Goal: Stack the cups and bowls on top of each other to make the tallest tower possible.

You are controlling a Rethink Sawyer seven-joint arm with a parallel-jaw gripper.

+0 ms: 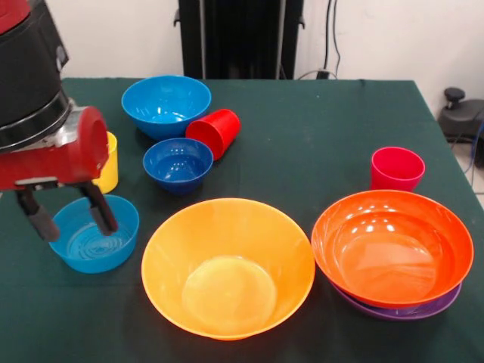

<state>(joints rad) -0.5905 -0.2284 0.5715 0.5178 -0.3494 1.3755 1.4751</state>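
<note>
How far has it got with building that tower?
Barely started: only the red-orange bowl sits nested on the purple bowl. The gripper hangs open over a light blue bowl, holding nothing. The orange bowl, two other blue bowls and three cups remain loose.

No text, label, brand, number or sign can be read on anything here.
</note>
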